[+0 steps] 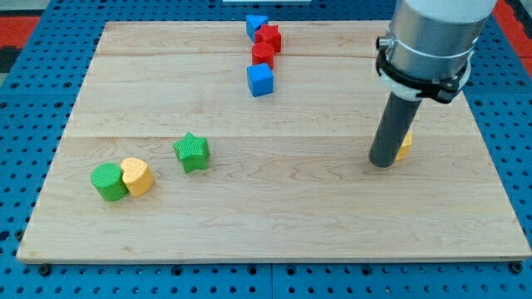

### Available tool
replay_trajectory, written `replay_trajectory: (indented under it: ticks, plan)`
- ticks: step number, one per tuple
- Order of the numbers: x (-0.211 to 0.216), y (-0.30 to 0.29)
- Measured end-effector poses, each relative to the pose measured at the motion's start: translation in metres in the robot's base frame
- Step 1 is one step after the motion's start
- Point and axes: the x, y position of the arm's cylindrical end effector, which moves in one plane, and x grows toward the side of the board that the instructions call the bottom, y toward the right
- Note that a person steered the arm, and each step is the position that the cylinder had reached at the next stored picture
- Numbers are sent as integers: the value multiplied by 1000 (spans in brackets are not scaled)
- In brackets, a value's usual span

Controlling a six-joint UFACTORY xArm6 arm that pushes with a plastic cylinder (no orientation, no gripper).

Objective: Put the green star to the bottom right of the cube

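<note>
Pale wood board (pixel 274 208) fills most of the view, lying on a blue pegboard (pixel 33 91). Next in size is the grey arm (pixel 432 37), coming in from 1 o'clock and ending in a dark rod (pixel 394 129); my tip (pixel 381 164) rests on the board at about 3 o'clock. It is a plain rod, with nothing to open or close, and it holds nothing. A yellow block (pixel 405 148), mostly hidden behind the rod, sits just beside my tip; its shape cannot be told. At 12 o'clock, four blocks run in a close line down the board: a blue block (pixel 256 26), a red star (pixel 268 37), a red block (pixel 263 55) and the blue cube (pixel 260 80) nearest the middle. The green star (pixel 192 152) sits at about 9 o'clock, well apart from the cube and from my tip. Farther out at 8 o'clock, a green cylinder (pixel 108 182) and a yellow heart (pixel 137 176) touch.
</note>
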Motion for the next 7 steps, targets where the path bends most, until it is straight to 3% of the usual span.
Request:
replay_trajectory:
  ticks: [2, 3, 5, 7]
  plan:
    - [11, 5]
    - [71, -34]
    - [83, -149]
    - [83, -226]
